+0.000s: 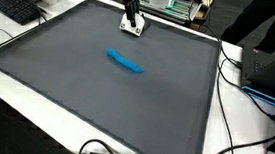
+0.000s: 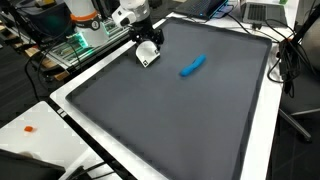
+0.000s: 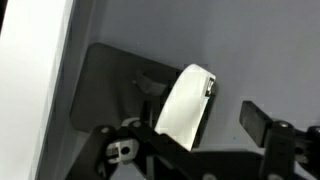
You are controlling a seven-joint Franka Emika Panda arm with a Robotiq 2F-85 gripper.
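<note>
Tool (image 1: pixel 132 23): open, low over the far edge of the mat (image 1: pixel 66 91); in the wrist view, one finger (image 3: pixel 254 121) stands clear of the block.
Block (image 3: pixel 186 105): white, tilted, between the fingers.
Blue piece (image 2: pixel 192 66): mid-mat, well apart from the tool.
Worktop (image 2: pixel 262 140): white, under the mat.

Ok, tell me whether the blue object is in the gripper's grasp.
No, in an exterior view the blue object lies flat on the grey mat, well apart from the gripper near the mat's edge.
</note>
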